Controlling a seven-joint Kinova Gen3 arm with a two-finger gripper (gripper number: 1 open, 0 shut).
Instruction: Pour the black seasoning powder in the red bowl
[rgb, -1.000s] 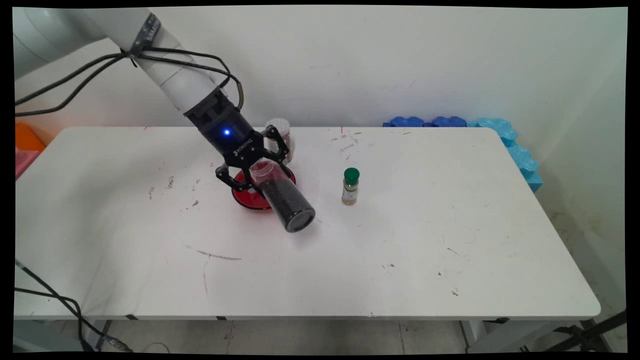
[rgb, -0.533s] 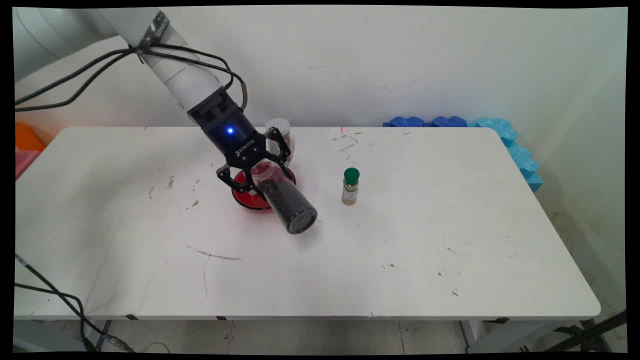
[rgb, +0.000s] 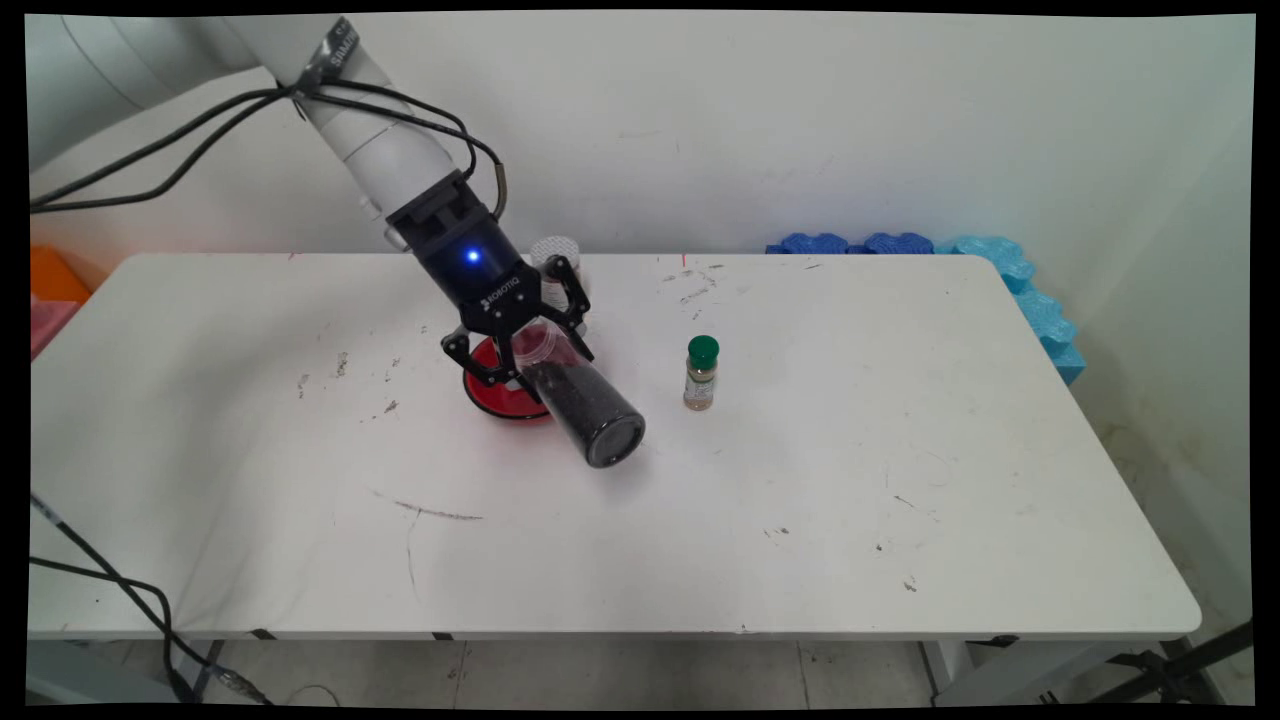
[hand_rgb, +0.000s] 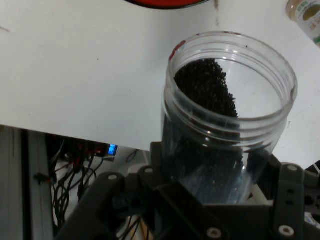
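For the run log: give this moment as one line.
gripper: shut on jar | jar: open, tilted, dark grains inside, over red dish | nearby: green-capped bottle upright; white-lidded jar behind

White round arm (rgb: 370, 140), black cables (rgb: 200, 130) strapped along it. Black wrist block, small blue light (rgb: 472, 257). Black two-finger gripper (rgb: 530, 345), white lettering, silver screws (hand_rgb: 214, 232) on linkage.
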